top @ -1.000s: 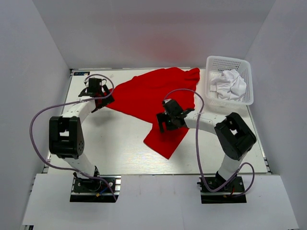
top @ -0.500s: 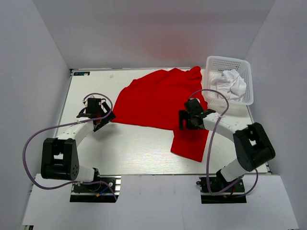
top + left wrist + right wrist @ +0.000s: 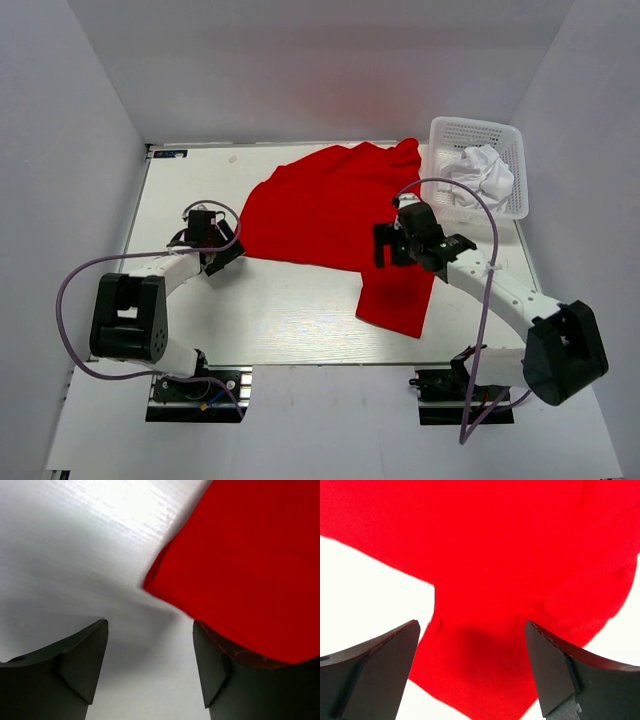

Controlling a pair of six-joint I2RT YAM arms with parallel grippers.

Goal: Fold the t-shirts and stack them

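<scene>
The red t-shirt lies unfolded on the white table. Its broad body reaches from the middle of the table up to the far edge, and a narrower flap runs down toward the near edge, right of centre. The cloth is rumpled along the far edge, where it bunches up just beside the basket.

The left gripper sits low over the table at the shirt's left corner, on the left half of the surface. From its own camera, the left gripper has its jaws spread apart with only bare table between them. The red corner pokes in from the right, and the hem crosses over the top of the right-hand finger — I can't tell whether cloth and finger actually touch.

The right gripper hangs over the spot where the flap meets the body of the shirt. In its wrist view the right gripper is wide open — both fingers frame red cloth, with white table showing at the left and lower right, and nothing is pinched.

The white plastic basket stands in the far right corner, with a crumpled white t-shirt in it.
</scene>
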